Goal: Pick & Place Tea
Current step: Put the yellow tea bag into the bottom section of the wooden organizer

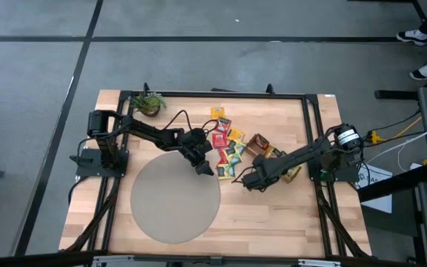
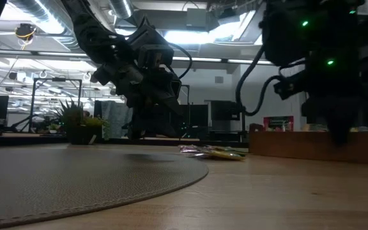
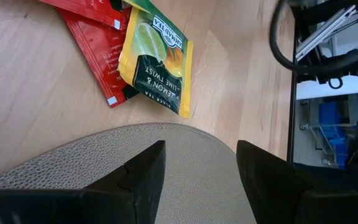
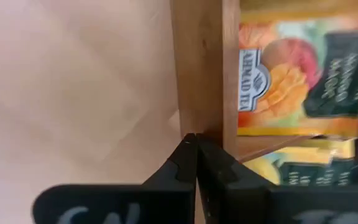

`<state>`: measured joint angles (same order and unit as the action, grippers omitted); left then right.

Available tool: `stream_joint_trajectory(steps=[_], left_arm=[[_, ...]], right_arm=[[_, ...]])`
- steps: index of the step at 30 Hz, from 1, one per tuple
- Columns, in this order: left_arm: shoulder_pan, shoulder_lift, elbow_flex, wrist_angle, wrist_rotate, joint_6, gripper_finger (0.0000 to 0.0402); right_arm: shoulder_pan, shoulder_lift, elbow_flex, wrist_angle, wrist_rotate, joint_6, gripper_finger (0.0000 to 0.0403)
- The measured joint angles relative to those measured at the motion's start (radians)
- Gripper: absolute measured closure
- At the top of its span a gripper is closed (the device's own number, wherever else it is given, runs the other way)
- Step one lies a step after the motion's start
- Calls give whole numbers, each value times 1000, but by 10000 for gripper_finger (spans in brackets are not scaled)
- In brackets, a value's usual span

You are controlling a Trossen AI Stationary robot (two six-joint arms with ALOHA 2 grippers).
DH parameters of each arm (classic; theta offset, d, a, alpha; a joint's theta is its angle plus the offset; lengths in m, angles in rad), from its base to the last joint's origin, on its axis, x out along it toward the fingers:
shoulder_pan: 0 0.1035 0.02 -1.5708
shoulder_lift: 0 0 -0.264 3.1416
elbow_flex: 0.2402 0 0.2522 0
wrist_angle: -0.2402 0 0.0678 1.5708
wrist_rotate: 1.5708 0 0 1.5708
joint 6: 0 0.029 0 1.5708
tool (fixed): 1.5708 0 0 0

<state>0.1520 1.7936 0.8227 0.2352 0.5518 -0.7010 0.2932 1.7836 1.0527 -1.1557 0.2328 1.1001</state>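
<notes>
Several tea sachets [image 1: 226, 145], red, yellow and green, lie in a loose pile on the wooden table, just beyond the far right rim of the round grey mat [image 1: 174, 199]. My left gripper [image 1: 203, 167] hovers open over that rim [image 3: 166, 134]. A yellow-green sachet [image 3: 157, 59] and red ones [image 3: 98, 43] lie just ahead of it. My right gripper [image 1: 245, 181] is shut and points steeply down at the near end of the brown wooden tray [image 1: 270, 153]. Its tips [image 4: 196, 149] are over the tray's wall [image 4: 204, 62], and orange sachets [image 4: 291, 81] lie inside the tray. My right gripper's shut fingertips stand right at the wooden tray's wall [image 4: 205, 118], coming from above. I cannot tell whether they touch it or hang just over it. Nothing shows between the fingers.
A small potted plant [image 1: 149, 103] stands at the far left corner. A black frame rail [image 1: 221, 95] runs round the table. In the low view the tray [image 2: 299, 144] stands at the right behind flat sachets [image 2: 216, 152].
</notes>
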Motion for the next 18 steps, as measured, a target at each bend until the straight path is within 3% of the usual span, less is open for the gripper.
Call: stream_joint_trajectory(steps=[12, 15, 18], left_arm=[[0, 0, 0, 0, 0, -2, 208], [0, 0, 0, 0, 1, -2, 208], [0, 0, 0, -1, 1, -1, 208]], right_arm=[[-176, 0, 0, -85, 287, -114, 397], [-219, -17, -1, -76, 272, -118, 397], [-236, -78, -1, 19, 176, -163, 397]])
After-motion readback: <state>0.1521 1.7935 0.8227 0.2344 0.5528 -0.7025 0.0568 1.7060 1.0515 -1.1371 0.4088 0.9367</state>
